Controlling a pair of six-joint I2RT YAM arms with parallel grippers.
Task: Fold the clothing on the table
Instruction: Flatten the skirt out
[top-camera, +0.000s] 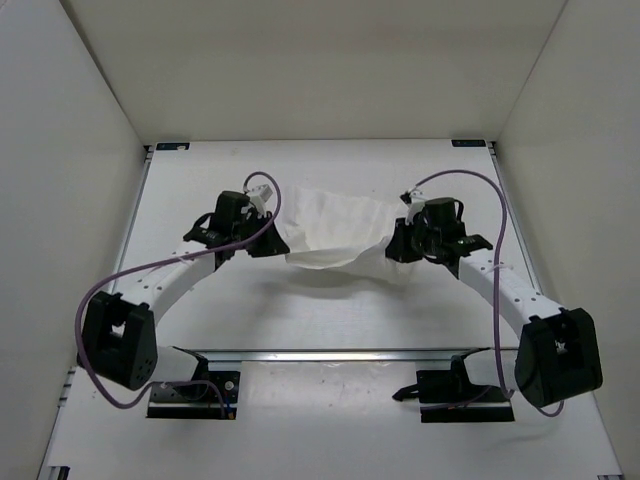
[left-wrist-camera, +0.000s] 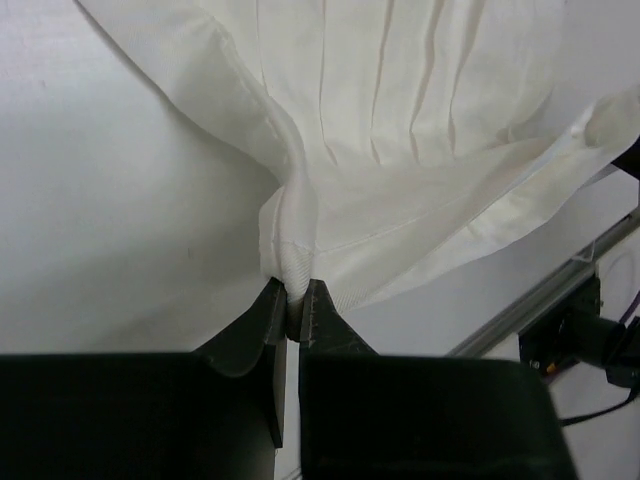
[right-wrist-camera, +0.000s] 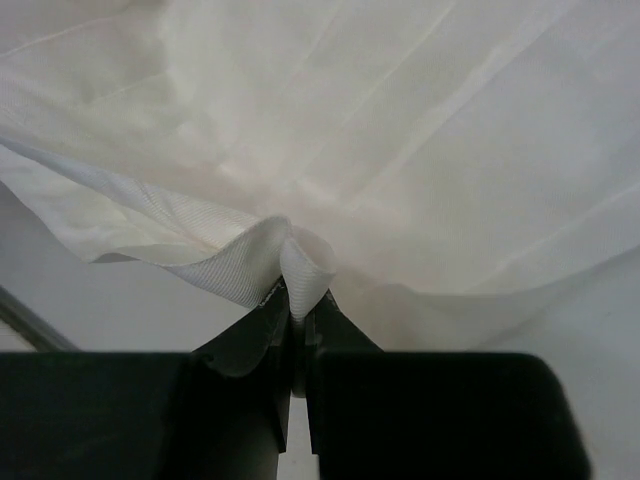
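Black fingers (left-wrist-camera: 262, 330) of the left gripper (left-wrist-camera: 295, 300) fill the bottom of the left wrist view. They are pinched nearly together on a bunched corner of the clothing (left-wrist-camera: 400, 150), with only a thin roll of white fabric between the tips. From the pinch the cloth fans upward and rightward in long soft pleats, a hemmed edge trailing off to the right. Table (left-wrist-camera: 100, 200) shows plain white behind it on the left. An aluminium rail (left-wrist-camera: 540, 295) crosses the lower right.

Right gripper (right-wrist-camera: 298, 305): jaws likewise clamped on a folded hem of the same garment, ribbed weave visible just left of the tips. Cloth spreads above across nearly the whole right wrist view.

Overhead: left arm (top-camera: 170, 275) and right arm (top-camera: 500, 285) curve inward from the near edge, wrists facing each other. Garment is stretched between the two grippers over the middle of the table and sags at its centre. A soft shadow (top-camera: 320, 278) lies on the tabletop under the sag. Cannot tell whether the far edge touches the surface. Purple cables (top-camera: 500, 210) loop along each arm. White walls (top-camera: 60, 120) close in on three sides.
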